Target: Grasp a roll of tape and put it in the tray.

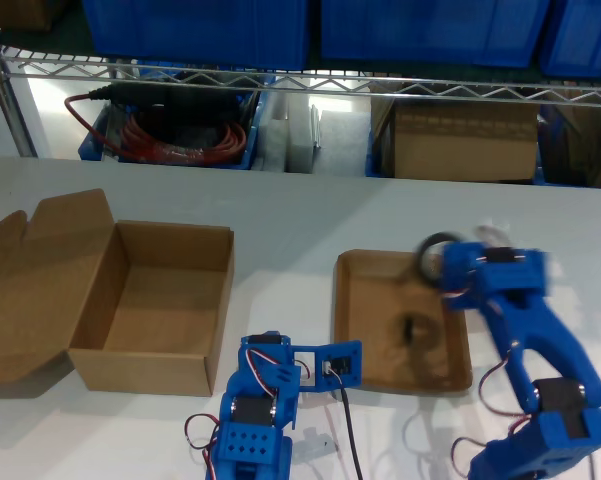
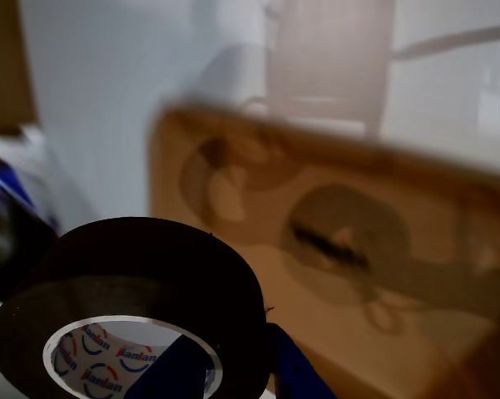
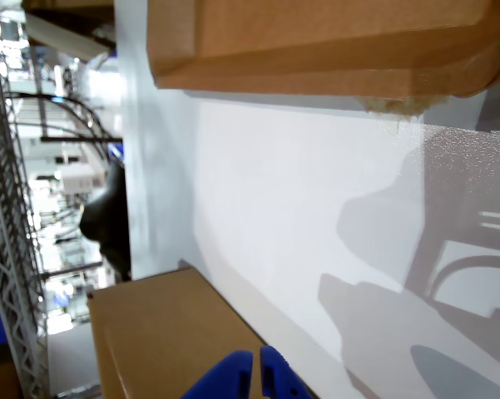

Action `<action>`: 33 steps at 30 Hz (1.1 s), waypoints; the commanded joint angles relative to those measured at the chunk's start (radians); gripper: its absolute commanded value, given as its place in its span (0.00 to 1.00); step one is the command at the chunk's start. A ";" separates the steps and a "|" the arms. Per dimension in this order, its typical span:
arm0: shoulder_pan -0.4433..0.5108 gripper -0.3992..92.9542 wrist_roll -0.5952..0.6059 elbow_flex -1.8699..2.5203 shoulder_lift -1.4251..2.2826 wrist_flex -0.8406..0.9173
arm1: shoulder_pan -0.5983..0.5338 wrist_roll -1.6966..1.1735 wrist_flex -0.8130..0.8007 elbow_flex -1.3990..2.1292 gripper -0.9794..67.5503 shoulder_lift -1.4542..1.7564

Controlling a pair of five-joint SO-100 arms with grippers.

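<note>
My first claw (image 1: 450,268) held the roll of tape (image 1: 437,256) by its ring, one blue finger (image 2: 176,371) passing through the pale core while the black band sat against the outside. The roll hung above the tray (image 1: 365,340), over the tray's far corner on the exterior view's right, and I could not tell whether it touched the rim. In the first wrist view the roll (image 2: 129,312) filled the near part of the frame, with the tray (image 2: 449,274) blurred beneath it and a small dark mark (image 2: 324,241) on its floor. The tray lay on the white table (image 1: 300,205) toward the near edge. Beside it, on the exterior view's left, stood a deeper cardboard box (image 1: 155,310) with its flap folded back. My second claw (image 3: 258,374) rested low near the table's near edge, its two blue tips closed together on nothing.
</note>
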 commanded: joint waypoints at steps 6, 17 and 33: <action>-0.009 0.01 0.002 0.032 0.011 -0.012 | -0.219 -0.005 0.046 0.067 0.01 -0.032; -0.009 0.01 0.002 0.032 0.011 -0.012 | -0.183 -0.023 0.031 0.051 0.01 -0.094; -0.009 0.01 0.002 0.032 0.011 -0.012 | -0.143 -0.014 0.037 0.037 0.41 -0.078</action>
